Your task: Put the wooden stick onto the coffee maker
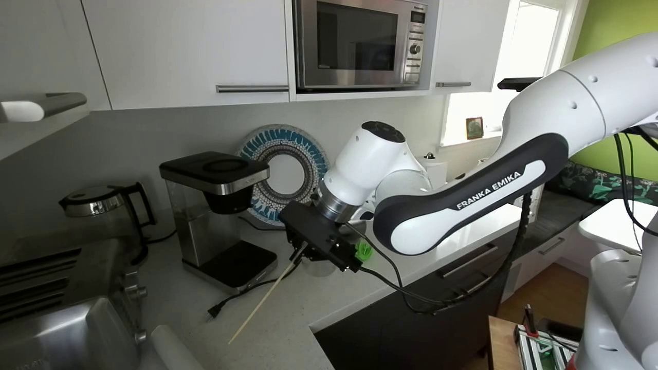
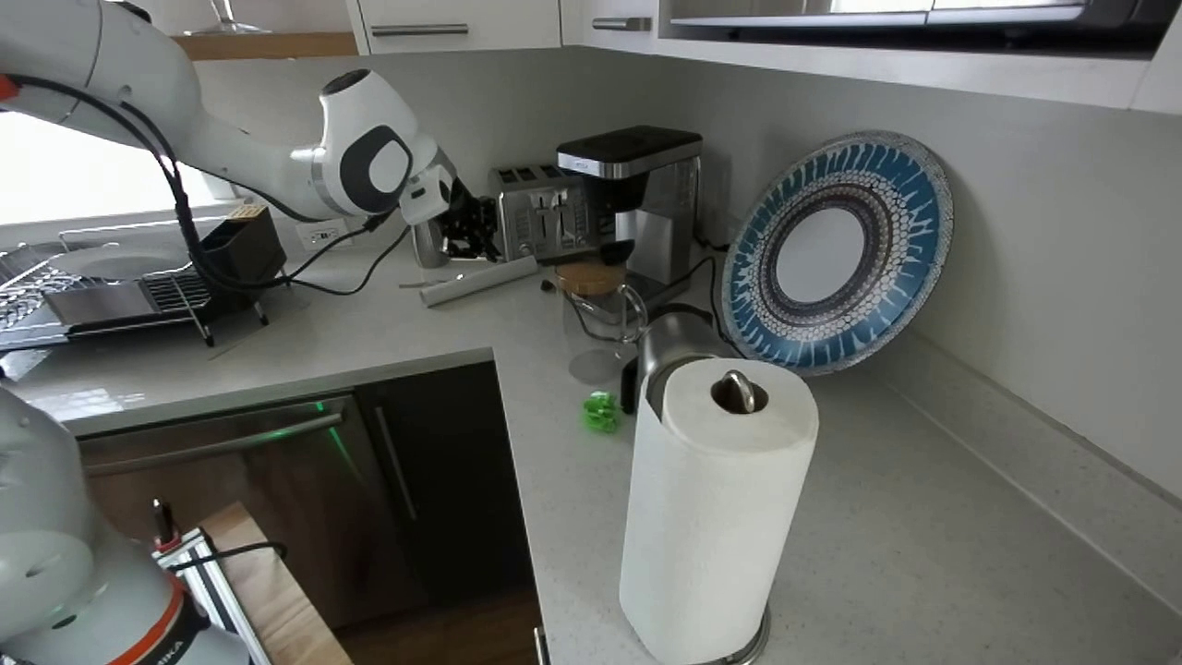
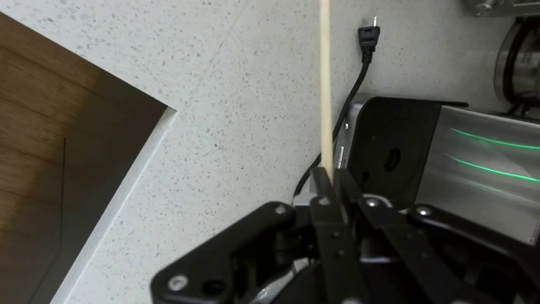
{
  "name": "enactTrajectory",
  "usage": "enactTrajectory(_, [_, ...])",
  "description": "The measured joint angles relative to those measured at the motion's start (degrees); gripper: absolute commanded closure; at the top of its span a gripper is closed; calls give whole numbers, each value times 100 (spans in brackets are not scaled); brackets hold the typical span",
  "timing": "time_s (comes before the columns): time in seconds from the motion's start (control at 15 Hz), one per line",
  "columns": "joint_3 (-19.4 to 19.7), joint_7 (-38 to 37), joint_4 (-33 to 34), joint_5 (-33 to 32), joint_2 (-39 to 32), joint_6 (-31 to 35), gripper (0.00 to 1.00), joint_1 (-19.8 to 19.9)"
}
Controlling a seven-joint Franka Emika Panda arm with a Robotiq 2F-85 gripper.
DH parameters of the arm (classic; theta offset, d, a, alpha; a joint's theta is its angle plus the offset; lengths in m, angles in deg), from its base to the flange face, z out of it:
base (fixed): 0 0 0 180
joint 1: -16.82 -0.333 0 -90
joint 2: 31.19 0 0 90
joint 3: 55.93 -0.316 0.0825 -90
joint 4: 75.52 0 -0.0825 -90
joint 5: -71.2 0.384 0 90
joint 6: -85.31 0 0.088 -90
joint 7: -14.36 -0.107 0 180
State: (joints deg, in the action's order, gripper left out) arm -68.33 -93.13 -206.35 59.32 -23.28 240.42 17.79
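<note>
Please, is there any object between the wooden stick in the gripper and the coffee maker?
Nothing visible blocks the way from the wooden stick, held in the gripper, to the coffee maker. Only a black power cord lies there, low on the counter, probably no obstacle.

In the wrist view, the thin pale wooden stick (image 3: pixel 325 80) runs beyond the top edge, and its other end is hidden between the pressed-together jaws. The boxy black-and-silver coffee maker (image 3: pixel 447 147) is cut there by the right edge. In an exterior view, the silver metal toaster (image 1: pixel 72 311) is cut by the left and bottom edges. In an exterior view, the white paper roll (image 2: pixel 718 517) hides part of the silver metal vessel (image 2: pixel 681 340).
</note>
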Motion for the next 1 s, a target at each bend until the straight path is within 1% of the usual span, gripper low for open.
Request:
enactTrajectory(0.07, [-85, -296, 23, -329, -22, 0, 93, 18])
enactTrajectory(0.2, [-280, -939, 88, -835, -81, 0, 93, 26])
enactTrajectory(0.27, [-331, -1051, 114, -906, -101, 0, 93, 26])
enactTrajectory(0.33, [-346, -1072, 132, -922, -115, 0, 98, 27])
enactTrajectory(0.47, [-341, -1063, 153, -926, -133, 0, 98, 37])
enactTrajectory(0.53, [-343, -1289, 172, -1074, -133, 0, 98, 72])
enactTrajectory(0.8, [-400, -2895, 392, -1914, -175, 74, 98, 368])
enactTrajectory(1.0, [-440, -4077, 667, -2416, -374, 75, 98, 562])
